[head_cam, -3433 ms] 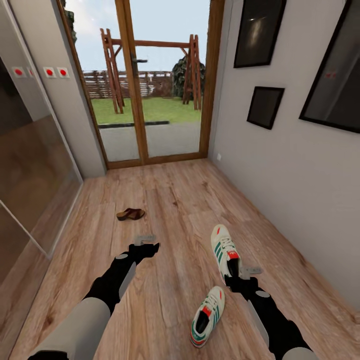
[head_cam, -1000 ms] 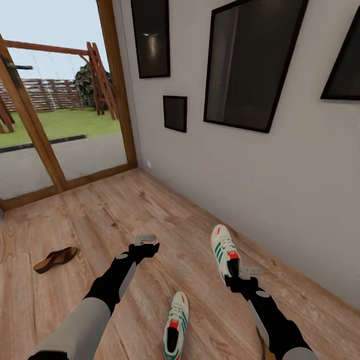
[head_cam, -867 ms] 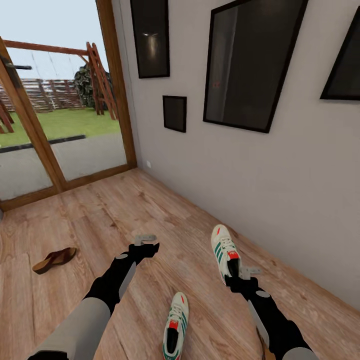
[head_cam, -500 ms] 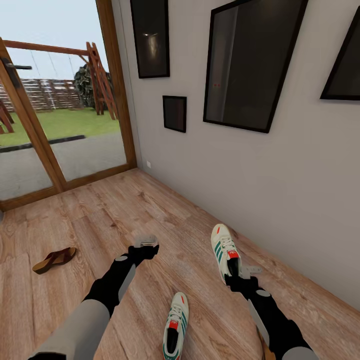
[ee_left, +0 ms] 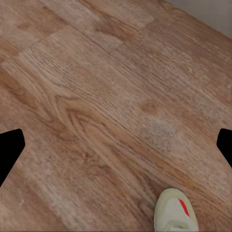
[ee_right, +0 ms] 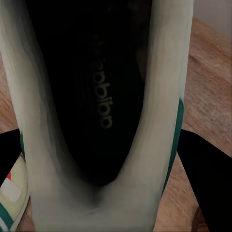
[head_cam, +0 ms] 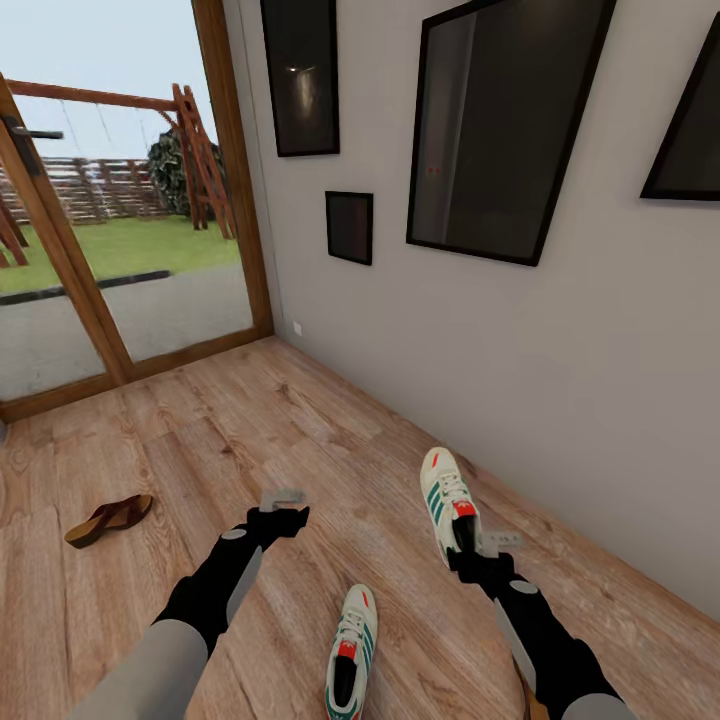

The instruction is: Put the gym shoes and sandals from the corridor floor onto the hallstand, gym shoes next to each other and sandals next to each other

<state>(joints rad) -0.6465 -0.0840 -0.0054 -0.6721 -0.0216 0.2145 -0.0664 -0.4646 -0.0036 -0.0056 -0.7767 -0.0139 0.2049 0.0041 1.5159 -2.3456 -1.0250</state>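
Right tool (head_cam: 470, 548) grips gym shoe (head_cam: 446, 500) heel.

a glazed door with a wooden frame (head_cam: 235, 180) fills the far end of the corridor at the left. through its glass show a lawn (head_cam: 110, 245), a grey paved strip (head_cam: 150, 315), a wooden swing frame (head_cam: 195, 140), a slatted fence (head_cam: 90, 190) and a dark bush (head_cam: 175, 160) under a pale sky. a plain light grey wall (head_cam: 520, 400) runs along the right. on it hang four dark, black-framed pictures: a tall one (head_cam: 303, 75) nearest the door, a small one (head_cam: 350, 227) lower down, a large one (head_cam: 500, 125), and one (head_cam: 690, 130) cut by the edge.
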